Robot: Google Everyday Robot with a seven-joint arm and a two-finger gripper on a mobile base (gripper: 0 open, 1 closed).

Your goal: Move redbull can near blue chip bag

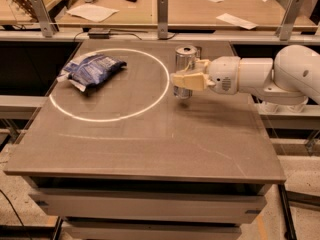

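Note:
The redbull can (185,60), a slim silver can with a silver top, is held upright just above the table by my gripper (181,80), right of the white circle's edge. The cream fingers (187,79) are shut around the can's middle, hiding part of its body. My white arm reaches in from the right. The blue chip bag (92,68), crumpled dark blue foil with white markings, lies at the far left of the table inside the white circle, well to the left of the can.
A white circle (107,118) is marked on the brown table (150,149). A small dark object (198,50) lies behind the can. A rail with posts (161,10) runs along the back, with another table with papers beyond.

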